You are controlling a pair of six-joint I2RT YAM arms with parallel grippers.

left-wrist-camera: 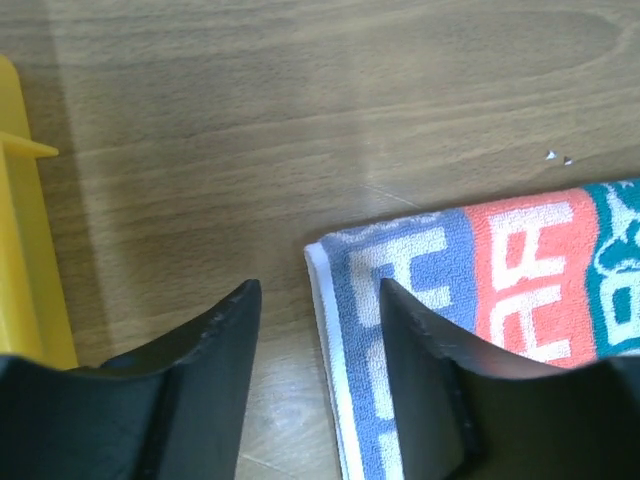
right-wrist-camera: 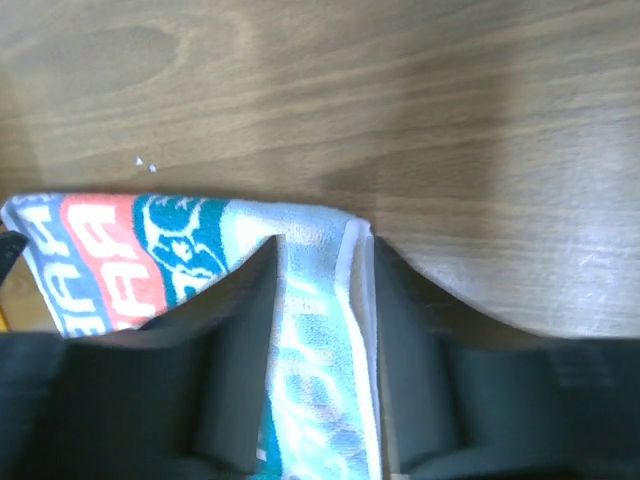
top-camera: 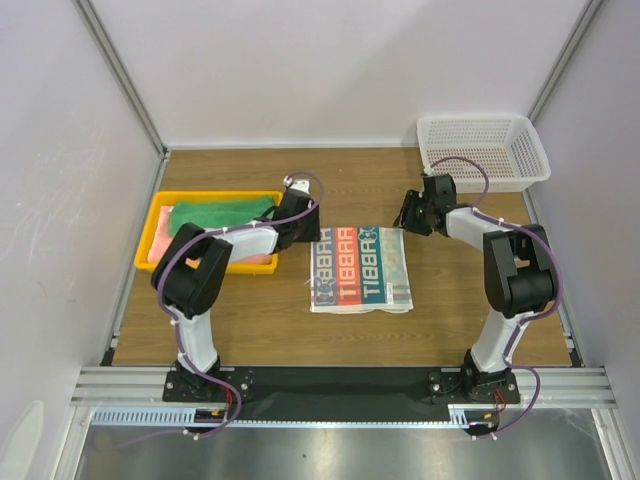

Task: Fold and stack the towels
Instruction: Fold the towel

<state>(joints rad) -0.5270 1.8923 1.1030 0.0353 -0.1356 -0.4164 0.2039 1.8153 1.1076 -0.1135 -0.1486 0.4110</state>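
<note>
The white-and-teal patterned towel (top-camera: pixel 360 268) with pale letters on blue, red-orange and teal stripes lies folded flat at the table's middle. My left gripper (top-camera: pixel 303 230) hovers at its far left corner, open. In the left wrist view, the towel's white-edged corner (left-wrist-camera: pixel 350 300) lies below the gap of my left gripper (left-wrist-camera: pixel 318 300). My right gripper (top-camera: pixel 402 224) is at the far right corner, also open. There the towel's pale corner (right-wrist-camera: pixel 315 300) lies flat between the spread fingers of my right gripper (right-wrist-camera: pixel 325 255). The green towel (top-camera: pixel 220 213) rests folded in the yellow tray, over the salmon-pink towel (top-camera: pixel 258 259).
The yellow tray (top-camera: pixel 158 214) stands at the left, and its rim (left-wrist-camera: pixel 20 250) shows beside my left fingers. A white mesh basket (top-camera: pixel 483 150) sits at the back right corner. White walls enclose the wooden table on three sides.
</note>
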